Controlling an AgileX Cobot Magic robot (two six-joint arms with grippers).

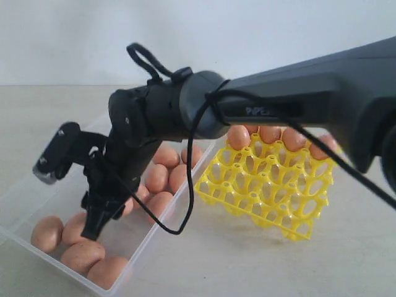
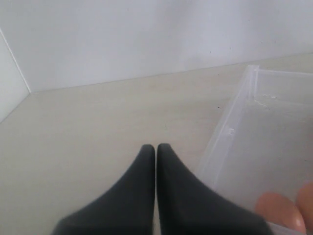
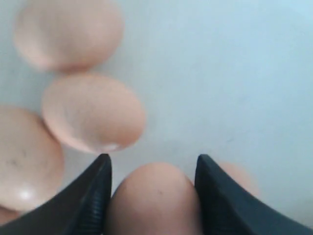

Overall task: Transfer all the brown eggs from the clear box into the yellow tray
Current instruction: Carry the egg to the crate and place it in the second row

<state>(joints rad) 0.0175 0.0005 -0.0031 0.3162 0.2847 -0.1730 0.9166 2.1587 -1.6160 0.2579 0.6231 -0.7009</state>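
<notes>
Logged right gripper (image 3: 153, 164) closed round the held egg (image 3: 154, 200), one of the brown eggs (image 1: 80, 253), with both fingers (image 3: 88, 205) touching its sides, so grasping. Judged the held egg already lifted off the floor of the clear box (image 1: 17, 207), above its neighbours. Put the steep nose-down pose of the arm down to reaching over the low wall and taking the shell from above across its narrow width. Counted four tray eggs (image 1: 269, 133) seated in the far row of the yellow tray (image 1: 266, 198). Marked the tray as standing on the table (image 1: 247, 266) just beside the box, contact not clear. Judged the task under halfway, with most eggs in the box. Found left gripper (image 2: 155, 147) clenched on nothing, fingertips pressed together, above bare table beside the box wall (image 2: 230, 132), presumably out of the working arm's way. Got finger-to-shell contact from the right wrist view only. Got from the exterior view just the right gripper (image 1: 99, 219) dipped into the box, black cable (image 1: 189, 185) hanging in front, no clear sight of the grip. Took tray position and egg count from the exterior view alone. Saw the left gripper in the left wrist view alone, nowhere in the exterior view. Flagged close neighbours below the held egg as a likely nudge while it rises.
</notes>
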